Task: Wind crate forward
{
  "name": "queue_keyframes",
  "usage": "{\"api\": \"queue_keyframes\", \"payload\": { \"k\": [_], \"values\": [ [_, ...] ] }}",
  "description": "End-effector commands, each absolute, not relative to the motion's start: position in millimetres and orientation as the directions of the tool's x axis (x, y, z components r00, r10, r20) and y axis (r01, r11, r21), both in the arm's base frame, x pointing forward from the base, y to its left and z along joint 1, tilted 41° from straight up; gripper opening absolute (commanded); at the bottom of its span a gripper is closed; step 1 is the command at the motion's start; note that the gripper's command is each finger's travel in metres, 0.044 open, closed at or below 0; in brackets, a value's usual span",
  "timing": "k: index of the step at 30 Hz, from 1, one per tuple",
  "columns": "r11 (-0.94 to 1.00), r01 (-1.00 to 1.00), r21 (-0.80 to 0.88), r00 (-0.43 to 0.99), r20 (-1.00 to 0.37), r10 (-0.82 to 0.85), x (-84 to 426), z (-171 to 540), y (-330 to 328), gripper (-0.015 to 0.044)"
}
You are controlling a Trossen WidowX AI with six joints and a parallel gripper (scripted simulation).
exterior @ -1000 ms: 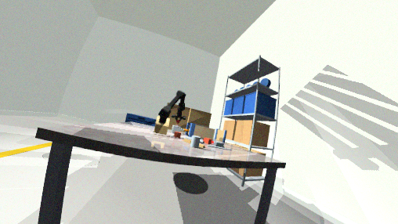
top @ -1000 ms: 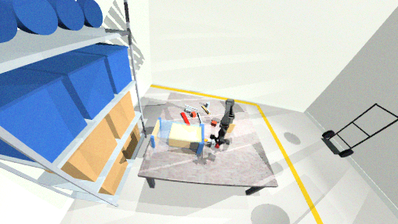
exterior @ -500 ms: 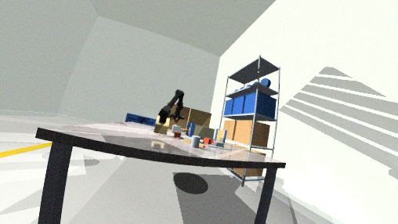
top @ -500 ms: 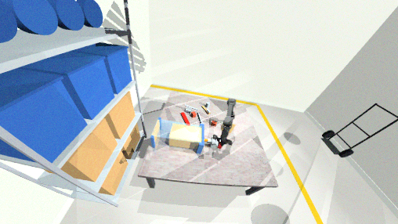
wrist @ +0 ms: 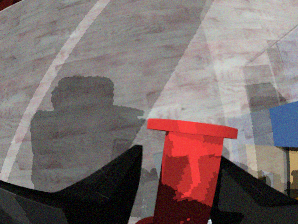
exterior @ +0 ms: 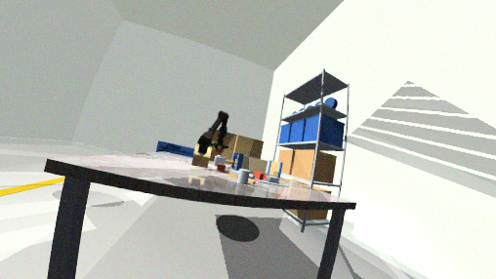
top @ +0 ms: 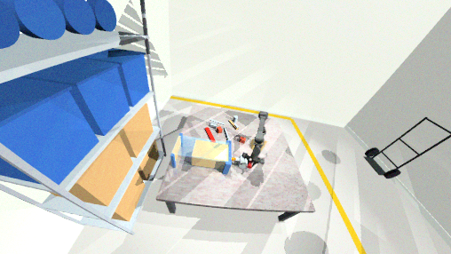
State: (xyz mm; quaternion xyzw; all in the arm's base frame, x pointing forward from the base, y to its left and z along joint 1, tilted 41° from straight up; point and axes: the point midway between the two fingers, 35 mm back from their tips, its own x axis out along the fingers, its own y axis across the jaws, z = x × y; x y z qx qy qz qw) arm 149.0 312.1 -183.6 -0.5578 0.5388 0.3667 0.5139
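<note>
The gripper is parted around an upright red handle grip, not clenched on it. In the wrist view, a gap shows between the grip and the finger on the picture's left; at the other finger I cannot tell whether they touch. The grip widens into a flat red disc at its top.

Just beside the gripper is the pale grey winch, with a small orange piece between it and the cubby. The black arm reaches over the table to it.

The low guard cubby has blue end posts and clear panels. Inside, the tan crate looks flat, at the end nearer the winch; whether it touches the frame I cannot tell.

Beside the cubby lie loose tools, among them a red bar, and a grey cylinder stands upright. All this is on a dark-legged table.

Farther out, a tall metal shelf unit holds blue bins and cardboard boxes. Across a yellow floor line, a black hand truck is near the wall.
</note>
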Motion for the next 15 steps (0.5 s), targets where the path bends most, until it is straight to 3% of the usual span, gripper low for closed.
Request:
{"api": "queue_keyframes", "payload": {
  "k": [1,8,15],
  "values": [
    [0.105,-0.98,-0.166,0.14,-0.964,-0.226,145.5,-184.0,312.1,0.0263],
    [0.105,-0.98,-0.166,0.14,-0.964,-0.226,145.5,-184.0,312.1,0.044],
    [0.105,-0.98,-0.168,0.141,-0.964,-0.225,144.7,-155.0,337.3,0.044]
  ]
}}
